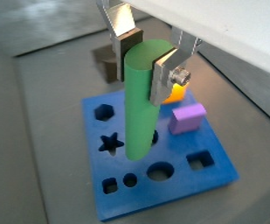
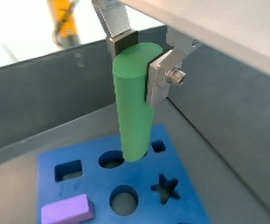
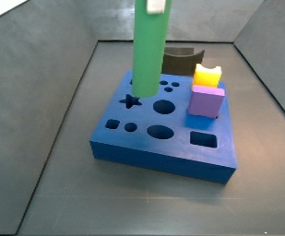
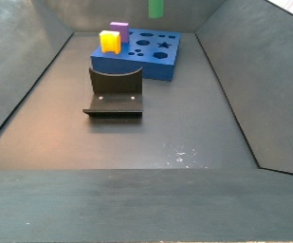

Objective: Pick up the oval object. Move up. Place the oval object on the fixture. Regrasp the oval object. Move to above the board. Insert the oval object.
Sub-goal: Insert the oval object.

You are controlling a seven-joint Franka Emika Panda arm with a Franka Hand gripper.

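The gripper [image 1: 145, 59] is up high over the board [image 1: 213, 168], and its two fingers [image 1: 162, 77] are squeezed tight on the top end of the oval object [image 1: 141, 105]. This green peg hangs straight up and down in both wrist views. Its low end is well above the board, close to the star hole [image 1: 111, 143], and it does not touch the board yet. In a side view the oval object [image 3: 149, 51] stands tall over the board [image 3: 170, 152], near the star hole at about 9 o'clock of the board's top. The fixture [image 4: 116, 91] sits alone on the floor with nothing on it, well apart from the peg. The yellow block [image 3: 207, 76] and the purple cube [image 3: 207, 101] stand on the board at about 2 o'clock. So it looks like the picking up, the stop at the fixture and the new hold are done. The peg is above the board. What is left is to line it up with the oval hole and push it in.
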